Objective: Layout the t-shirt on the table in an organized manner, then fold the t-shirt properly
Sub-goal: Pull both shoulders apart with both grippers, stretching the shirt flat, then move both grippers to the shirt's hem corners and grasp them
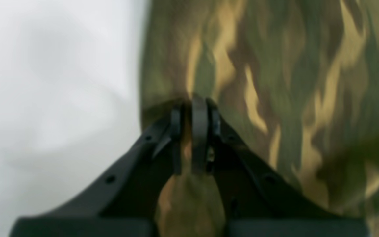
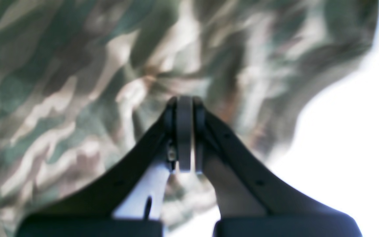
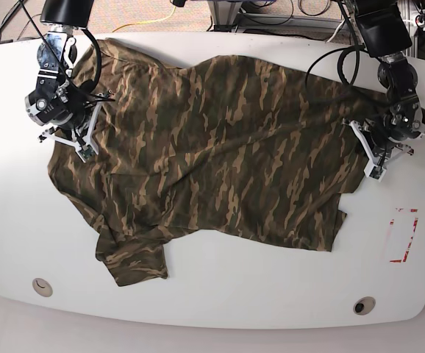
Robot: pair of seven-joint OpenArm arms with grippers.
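Observation:
The camouflage t-shirt (image 3: 227, 147) lies spread across the white table (image 3: 234, 287), with one sleeve folded toward the front left. My left gripper (image 3: 365, 151) sits at the shirt's right edge. In the left wrist view this gripper (image 1: 194, 102) is shut, with a fold of the t-shirt (image 1: 275, 65) pinched between its fingers. My right gripper (image 3: 86, 138) is at the shirt's left edge near the back. In the right wrist view it (image 2: 184, 100) is shut against the t-shirt (image 2: 61, 82), and bare table (image 2: 357, 148) shows to its right.
A red-outlined tape rectangle (image 3: 404, 235) marks the table at the right. Two round grommet holes (image 3: 42, 287) (image 3: 363, 304) sit near the front edge. Cables (image 3: 271, 15) and arm bases crowd the back edge.

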